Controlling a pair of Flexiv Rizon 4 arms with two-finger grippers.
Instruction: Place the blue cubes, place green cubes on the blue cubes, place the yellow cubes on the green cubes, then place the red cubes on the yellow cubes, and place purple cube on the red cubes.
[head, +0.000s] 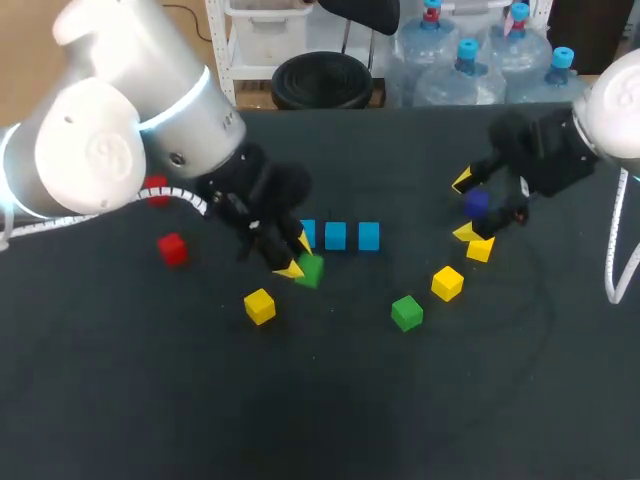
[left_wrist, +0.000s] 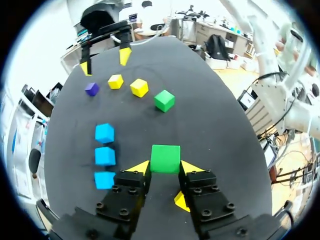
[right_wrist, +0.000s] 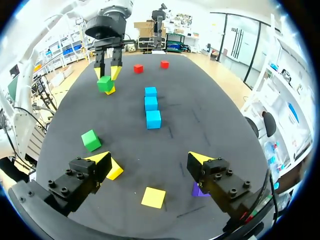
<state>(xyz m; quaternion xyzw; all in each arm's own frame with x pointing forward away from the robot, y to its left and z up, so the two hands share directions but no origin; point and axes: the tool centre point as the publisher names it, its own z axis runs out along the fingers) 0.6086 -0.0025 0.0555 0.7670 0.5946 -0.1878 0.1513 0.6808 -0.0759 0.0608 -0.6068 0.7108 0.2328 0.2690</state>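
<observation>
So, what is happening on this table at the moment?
The left gripper is shut on a green cube, close to the row of three blue cubes. The right gripper is open and hovers near the purple cube. Nothing is stacked on the blue cubes yet. A second green cube, three yellow cubes and two red cubes lie loose on the table.

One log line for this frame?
left gripper: shut on green cube | right gripper: open by purple cube | blue cubes: row of three, bare
</observation>
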